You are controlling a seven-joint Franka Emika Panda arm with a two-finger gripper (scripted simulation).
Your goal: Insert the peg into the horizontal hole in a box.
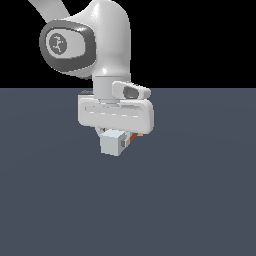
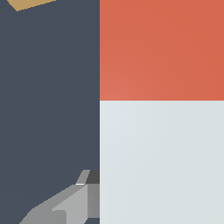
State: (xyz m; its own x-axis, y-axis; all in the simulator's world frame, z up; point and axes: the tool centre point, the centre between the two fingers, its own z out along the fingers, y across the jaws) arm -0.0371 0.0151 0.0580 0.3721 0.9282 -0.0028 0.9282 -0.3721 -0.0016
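My gripper (image 1: 118,136) is shut on the peg and holds it above the floor. In the exterior view the peg's light grey-white end (image 1: 112,143) faces the camera, with a sliver of its red half (image 1: 133,139) behind it. In the wrist view the peg fills much of the frame, red half (image 2: 162,48) and white half (image 2: 162,162). One finger (image 2: 65,205) presses against the white half; the other is hidden. A tan corner of the box (image 2: 30,3) shows at the wrist view's edge. The hole is out of view.
A flat dark blue-grey floor (image 1: 200,200) spreads all around. The arm's white hand (image 1: 115,112) hides what lies behind it in the exterior view.
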